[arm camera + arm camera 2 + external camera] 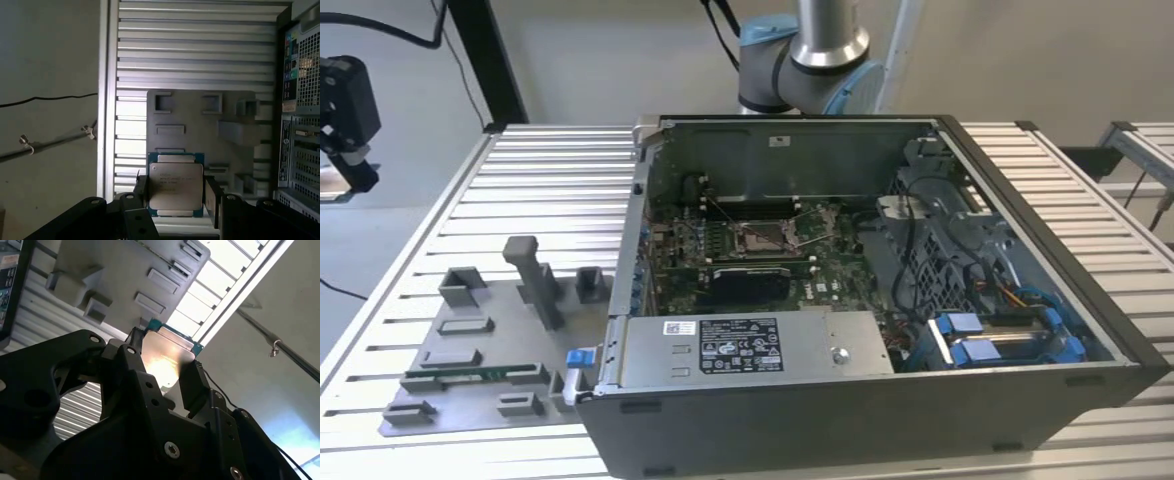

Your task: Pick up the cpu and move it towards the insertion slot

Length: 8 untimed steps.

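Two jaws clamp the cpu [167, 357] by its two side edges.

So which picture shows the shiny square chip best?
The first wrist view: the cpu faces the camera, silver top showing, held in the tool. The second wrist view catches it slanted, glary, partly behind the tool. The exterior view shows the insertion slot.

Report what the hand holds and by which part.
The flat, square, silver-topped, green-rimmed cpu, clamped by the hand across two opposite side edges.
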Available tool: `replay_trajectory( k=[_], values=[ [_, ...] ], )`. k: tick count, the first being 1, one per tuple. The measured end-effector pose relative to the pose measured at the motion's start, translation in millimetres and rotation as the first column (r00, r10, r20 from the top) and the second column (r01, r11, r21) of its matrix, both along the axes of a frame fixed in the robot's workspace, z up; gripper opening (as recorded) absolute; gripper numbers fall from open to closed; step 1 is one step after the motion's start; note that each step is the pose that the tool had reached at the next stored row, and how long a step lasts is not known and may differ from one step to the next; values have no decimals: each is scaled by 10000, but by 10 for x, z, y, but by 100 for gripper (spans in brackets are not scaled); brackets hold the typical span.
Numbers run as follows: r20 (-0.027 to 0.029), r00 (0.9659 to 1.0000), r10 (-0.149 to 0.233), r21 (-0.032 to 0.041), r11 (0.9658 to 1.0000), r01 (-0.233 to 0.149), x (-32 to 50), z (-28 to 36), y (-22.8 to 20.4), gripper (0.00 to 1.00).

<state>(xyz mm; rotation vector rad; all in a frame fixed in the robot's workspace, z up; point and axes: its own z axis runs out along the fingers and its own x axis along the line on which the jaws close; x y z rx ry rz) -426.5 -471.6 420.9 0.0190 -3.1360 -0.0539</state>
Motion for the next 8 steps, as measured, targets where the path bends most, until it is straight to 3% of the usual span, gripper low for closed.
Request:
replay_trajectory(
  k=[8],
  values=[
    [1,10000,0,1,10000,0,0,130,0,0]
  ],
)
